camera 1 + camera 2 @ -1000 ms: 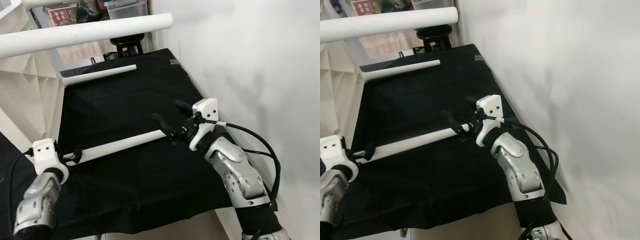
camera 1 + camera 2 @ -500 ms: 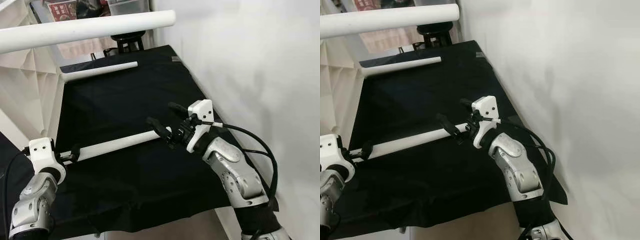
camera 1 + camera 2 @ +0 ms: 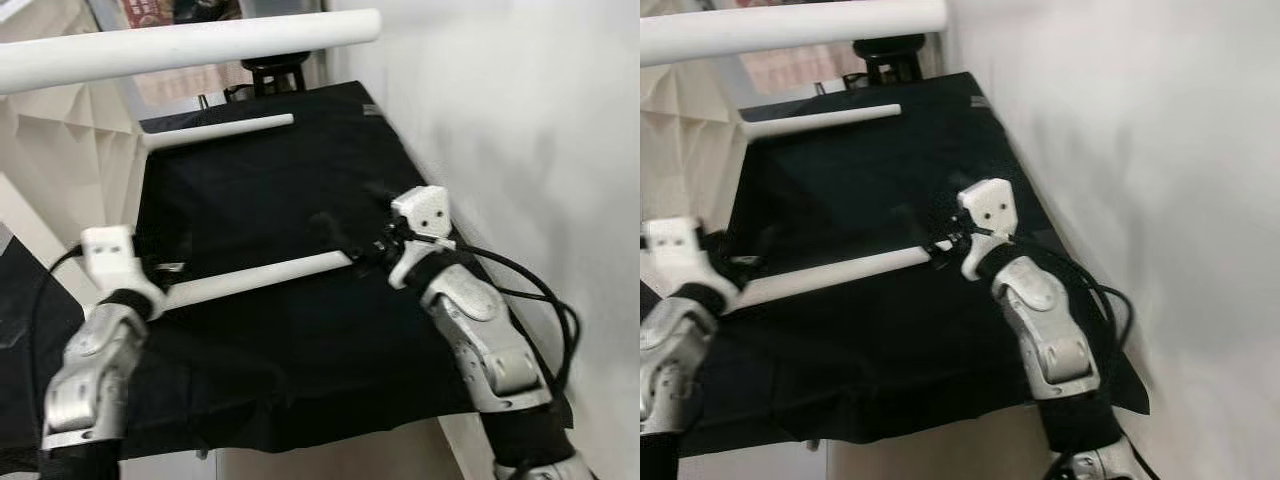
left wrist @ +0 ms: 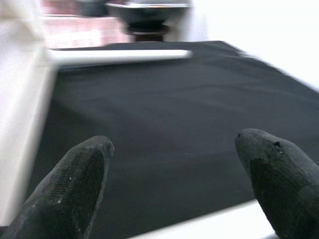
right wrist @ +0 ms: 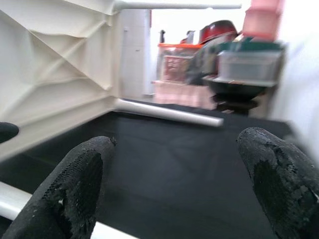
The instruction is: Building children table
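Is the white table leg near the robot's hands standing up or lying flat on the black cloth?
Lying flat. The white table leg stretches lengthwise across the black cloth, between the left hand and the right hand.

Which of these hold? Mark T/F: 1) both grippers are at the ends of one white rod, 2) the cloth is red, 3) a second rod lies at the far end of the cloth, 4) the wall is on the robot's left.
1) True: the left gripper and right gripper are at opposite ends of the near rod.
2) False: the cloth is black.
3) True: the far rod lies there.
4) False: the wall is on its right.
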You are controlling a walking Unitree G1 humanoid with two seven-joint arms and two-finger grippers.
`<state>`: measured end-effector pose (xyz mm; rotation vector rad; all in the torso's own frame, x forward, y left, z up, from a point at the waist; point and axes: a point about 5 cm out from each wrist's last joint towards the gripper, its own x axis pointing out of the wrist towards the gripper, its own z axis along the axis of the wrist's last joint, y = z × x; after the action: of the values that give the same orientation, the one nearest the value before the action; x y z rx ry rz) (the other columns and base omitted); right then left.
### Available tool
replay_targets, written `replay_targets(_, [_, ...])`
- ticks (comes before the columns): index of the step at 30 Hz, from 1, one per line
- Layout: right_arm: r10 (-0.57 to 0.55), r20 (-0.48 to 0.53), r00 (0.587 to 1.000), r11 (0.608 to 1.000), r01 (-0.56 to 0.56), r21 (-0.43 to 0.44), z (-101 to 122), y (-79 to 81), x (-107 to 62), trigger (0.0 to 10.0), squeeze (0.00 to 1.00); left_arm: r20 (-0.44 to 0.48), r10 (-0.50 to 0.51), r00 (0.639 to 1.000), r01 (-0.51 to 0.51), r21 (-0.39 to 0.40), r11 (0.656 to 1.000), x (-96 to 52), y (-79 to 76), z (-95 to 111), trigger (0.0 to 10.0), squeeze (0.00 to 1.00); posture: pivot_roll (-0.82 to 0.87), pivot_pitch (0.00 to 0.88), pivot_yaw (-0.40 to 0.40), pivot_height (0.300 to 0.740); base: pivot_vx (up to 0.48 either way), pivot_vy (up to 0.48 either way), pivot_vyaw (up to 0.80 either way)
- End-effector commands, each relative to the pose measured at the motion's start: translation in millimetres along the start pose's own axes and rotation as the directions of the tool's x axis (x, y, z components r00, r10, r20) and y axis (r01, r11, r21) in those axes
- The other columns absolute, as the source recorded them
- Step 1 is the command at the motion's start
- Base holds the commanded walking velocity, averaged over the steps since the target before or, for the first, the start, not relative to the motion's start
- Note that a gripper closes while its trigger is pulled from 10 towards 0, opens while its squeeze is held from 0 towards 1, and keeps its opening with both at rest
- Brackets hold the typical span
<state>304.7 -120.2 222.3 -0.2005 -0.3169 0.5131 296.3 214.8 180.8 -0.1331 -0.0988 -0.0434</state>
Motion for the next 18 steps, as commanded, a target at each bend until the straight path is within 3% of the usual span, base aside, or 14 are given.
replay_targets(1, [-0.001,0.044,0.999,0.996,0.005,-0.087,11,2.4,-1.2,10.0,0.00,-0.016,0.037,0.999,-0.037,0.017,0.999,-3.6,3.3,-6,10.0,0.00,-0.08,0.116,0.075,0.740,0.000,0.000,0.00])
replay_targets(3, [-0.004,0.062,0.998,0.989,0.013,-0.146,17,0.2,-1.8,10.0,0.00,-0.019,0.056,0.998,-0.056,0.021,0.998,-4.2,3.6,-8,10.0,0.00,-0.08,0.116,0.075,0.740,0.000,0.000,0.00])
replay_targets(4, [0.022,0.080,0.997,0.974,-0.004,-0.225,22,-0.7,-2.5,10.0,0.00,-0.023,0.082,0.996,-0.081,0.029,0.996,-5.4,4.6,-11,10.0,0.00,-0.08,0.105,0.087,0.740,0.000,0.000,0.00])
replay_targets(5, [0.022,0.080,0.997,0.974,-0.004,-0.225,22,-0.7,-2.5,10.0,0.00,-0.023,0.082,0.996,-0.081,0.029,0.996,-5.4,4.6,-11,10.0,0.00,-0.08,0.105,0.087,0.740,0.000,0.000,0.00])
replay_targets(6, [0.086,0.086,0.993,0.922,-0.047,-0.384,31,-2.1,-2.7,10.0,0.00,-0.025,0.105,0.994,-0.104,0.031,0.994,-8.3,4.3,-15,10.0,0.00,-0.09,0.101,0.091,0.740,0.000,0.000,0.00])
replay_targets(9, [0.113,0.079,0.991,0.896,-0.067,-0.438,33,-2.3,-2.7,10.0,0.00,-0.027,0.108,0.994,-0.108,0.026,0.994,-9.5,3.9,-16,10.0,0.00,-0.09,0.101,0.091,0.740,0.000,0.000,0.00])
replay_targets(10, [0.132,0.076,0.988,0.870,-0.079,-0.486,36,-3.4,-1.7,10.0,0.00,-0.025,0.106,0.994,-0.106,0.016,0.994,-10.5,4.2,-18,3.0,0.00,-0.09,0.095,0.091,0.740,0.000,0.000,0.00])
replay_targets(11, [0.132,0.076,0.988,0.870,-0.079,-0.486,36,-3.4,-1.7,10.0,0.00,-0.025,0.106,0.994,-0.106,0.016,0.994,-10.5,4.2,-18,3.0,0.00,-0.09,0.095,0.091,0.740,0.000,0.000,0.00])
replay_targets(12, [0.146,0.078,0.986,0.844,-0.083,-0.530,39,-4.9,-0.4,10.0,0.00,-0.031,0.109,0.994,-0.109,0.001,0.994,-11.9,5.6,-20,0.0,0.00,-0.09,0.094,0.094,0.740,0.000,0.000,0.00])
replay_targets(14, [0.170,0.099,0.981,0.794,-0.076,-0.604,49,-7.3,3.1,10.0,0.00,-0.042,0.140,0.989,-0.141,-0.020,0.990,-16.0,12.8,-25,0.0,0.00,-0.09,0.089,0.095,0.740,0.000,0.000,0.00])
replay_targets(17, [0.171,0.117,0.978,0.771,-0.059,-0.634,54,-8.9,5.2,10.0,0.00,-0.057,0.160,0.985,-0.161,-0.023,0.987,-18.5,17.8,-29,0.0,0.00,-0.09,0.088,0.093,0.740,0.000,0.000,0.00])
replay_targets(18, [0.166,0.139,0.976,0.746,-0.032,-0.665,60,-11.0,7.1,10.0,0.00,-0.071,0.187,0.980,-0.189,-0.034,0.981,-21.0,24.2,-33,0.0,0.00,-0.09,0.085,0.091,0.740,0.000,0.000,0.00])
